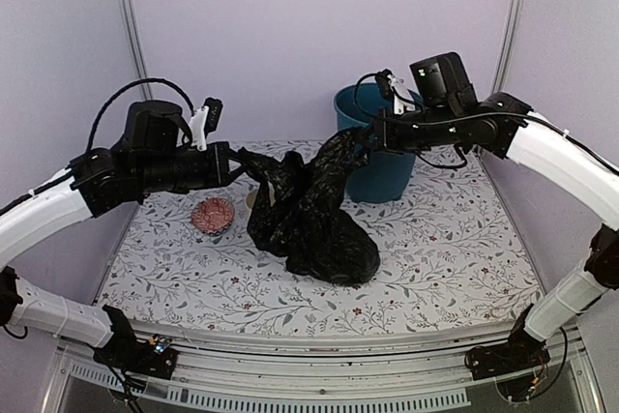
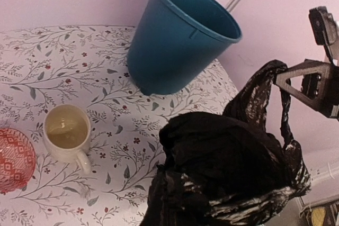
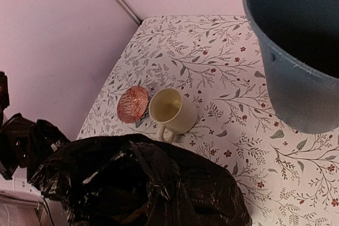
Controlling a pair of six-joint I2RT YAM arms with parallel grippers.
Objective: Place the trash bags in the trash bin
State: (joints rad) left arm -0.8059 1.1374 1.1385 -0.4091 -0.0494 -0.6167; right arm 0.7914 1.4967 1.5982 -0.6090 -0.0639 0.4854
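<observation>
The black trash bag (image 1: 311, 212) hangs stretched between both grippers, its lower bulk resting on the flowered table. My left gripper (image 1: 236, 163) is shut on its left corner, and my right gripper (image 1: 371, 138) is shut on its upper right end, just in front of the teal trash bin (image 1: 389, 176). In the left wrist view the bag (image 2: 233, 173) covers my own fingers, and the right gripper (image 2: 283, 78) pinches a strand of it. The bin (image 2: 180, 41) stands upright and open. In the right wrist view the bag (image 3: 143, 183) hides the fingers, and the bin (image 3: 296, 51) is at the upper right.
A cream mug (image 2: 66, 130) and a red patterned bowl (image 2: 13, 157) stand on the table (image 1: 435, 258) left of the bag; both also show in the right wrist view, mug (image 3: 169, 110) and bowl (image 3: 132, 103). Walls close in the back and sides.
</observation>
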